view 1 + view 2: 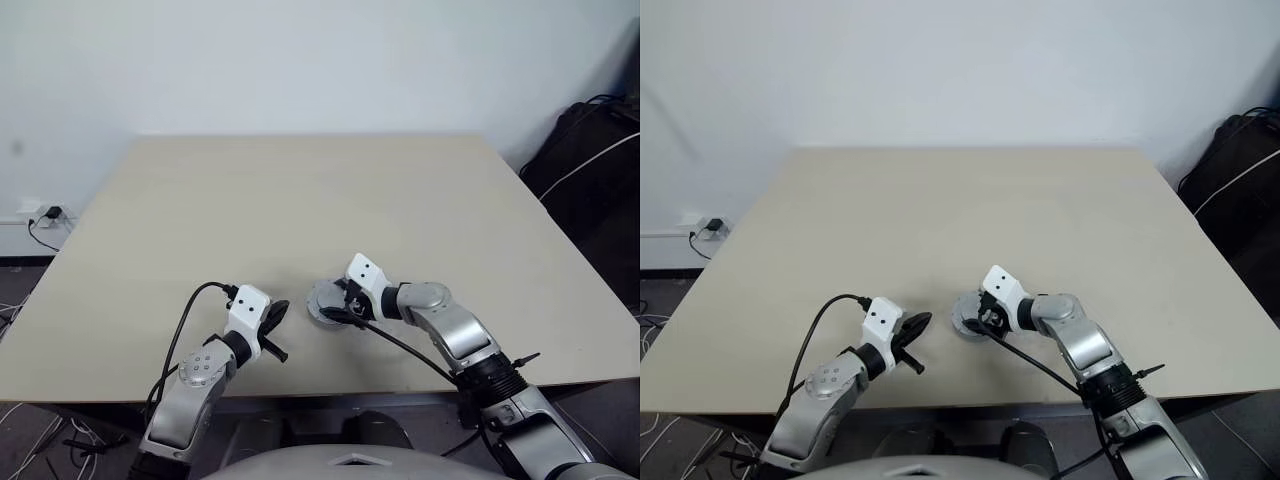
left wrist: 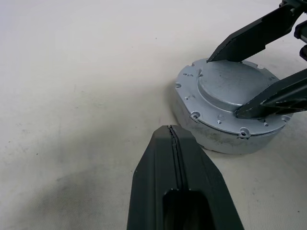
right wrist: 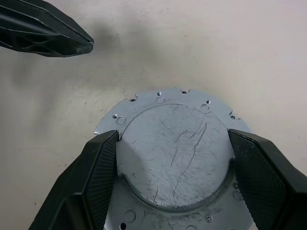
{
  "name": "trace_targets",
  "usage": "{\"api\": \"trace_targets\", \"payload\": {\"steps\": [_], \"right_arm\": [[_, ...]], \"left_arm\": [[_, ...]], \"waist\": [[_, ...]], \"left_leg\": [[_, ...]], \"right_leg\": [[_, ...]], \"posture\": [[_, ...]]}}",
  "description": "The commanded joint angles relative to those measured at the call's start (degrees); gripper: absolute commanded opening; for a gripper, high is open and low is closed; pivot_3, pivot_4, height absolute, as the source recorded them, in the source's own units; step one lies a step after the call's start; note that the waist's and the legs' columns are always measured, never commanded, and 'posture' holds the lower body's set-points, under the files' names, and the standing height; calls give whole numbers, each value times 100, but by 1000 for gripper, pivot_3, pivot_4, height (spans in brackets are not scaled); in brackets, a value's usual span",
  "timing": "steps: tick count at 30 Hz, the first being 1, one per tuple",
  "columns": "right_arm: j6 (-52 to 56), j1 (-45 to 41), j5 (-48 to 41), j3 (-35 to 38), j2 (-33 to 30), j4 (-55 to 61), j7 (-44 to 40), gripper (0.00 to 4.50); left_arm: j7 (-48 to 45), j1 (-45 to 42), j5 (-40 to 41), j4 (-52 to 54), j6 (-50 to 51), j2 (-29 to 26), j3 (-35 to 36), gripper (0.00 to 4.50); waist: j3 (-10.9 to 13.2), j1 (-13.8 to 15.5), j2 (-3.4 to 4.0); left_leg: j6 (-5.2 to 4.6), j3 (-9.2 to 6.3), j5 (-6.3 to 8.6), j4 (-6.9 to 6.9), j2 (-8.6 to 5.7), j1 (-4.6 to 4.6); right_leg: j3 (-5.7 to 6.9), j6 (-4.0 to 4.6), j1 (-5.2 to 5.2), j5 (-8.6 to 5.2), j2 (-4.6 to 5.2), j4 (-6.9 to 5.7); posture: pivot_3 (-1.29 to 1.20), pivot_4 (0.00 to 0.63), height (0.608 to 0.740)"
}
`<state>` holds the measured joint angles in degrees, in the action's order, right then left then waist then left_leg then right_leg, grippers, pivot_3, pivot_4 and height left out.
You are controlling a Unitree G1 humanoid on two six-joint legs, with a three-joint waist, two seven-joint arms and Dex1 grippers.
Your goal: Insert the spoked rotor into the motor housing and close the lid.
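Table (image 1: 300, 200) bears lid (image 3: 172, 153); scratches show close-up.

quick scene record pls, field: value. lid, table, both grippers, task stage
lid: light grey metal cap, smooth face up, seated on a grey round body on the table
rotor and windings: not visible, covered by the lid
right gripper: jaws spread wide to either side of the lid's raised centre, fingers against its edge
left gripper: jaws shut, empty, beside the lid and apart from it
task stage: lid looks to be on; full seating cannot be judged
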<state>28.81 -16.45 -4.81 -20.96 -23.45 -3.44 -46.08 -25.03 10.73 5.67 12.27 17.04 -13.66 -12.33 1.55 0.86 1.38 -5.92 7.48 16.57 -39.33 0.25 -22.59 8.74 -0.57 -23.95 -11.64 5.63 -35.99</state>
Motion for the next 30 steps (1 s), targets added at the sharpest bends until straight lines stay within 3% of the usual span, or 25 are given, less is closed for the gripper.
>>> {"api": "trace_targets", "payload": {"steps": [1, 17, 22, 30], "right_arm": [[32, 103, 149, -71, -92, -36, 22, 3251], [414, 72, 330, -184, -58, -145, 309, 3251], [426, 42, 339, -194, -49, -165, 308, 3251], [428, 35, 340, -193, -35, -131, 329, 3251]], "left_arm": [[7, -38, 29, 225, -46, 5, -6, 0], [-25, -144, 43, 138, -50, 36, -31, 0], [-124, -510, 397, -18, 52, 260, 113, 0], [-322, -1466, 1252, -480, 1497, 521, 382, 0]], "waist": [[0, 2, 0], [-11, -3, 5], [-11, 0, 4], [-16, -5, -4]], "left_leg": [[0, 0, 0, 0, 0, 0], [-13, -2, 8, 1, 1, 6], [-13, -1, 7, 1, 1, 6], [-2, -2, 1, 1, 1, 7]], "right_leg": [[0, 0, 0, 0, 0, 0], [-1, -6, 6, 3, 1, 0], [-1, -6, 7, 3, 1, 0], [3, -7, 10, 4, -1, 0]], "posture": [[0, 0, 740], [0, 0, 740], [0, 0, 740], [0, 0, 740]]}}
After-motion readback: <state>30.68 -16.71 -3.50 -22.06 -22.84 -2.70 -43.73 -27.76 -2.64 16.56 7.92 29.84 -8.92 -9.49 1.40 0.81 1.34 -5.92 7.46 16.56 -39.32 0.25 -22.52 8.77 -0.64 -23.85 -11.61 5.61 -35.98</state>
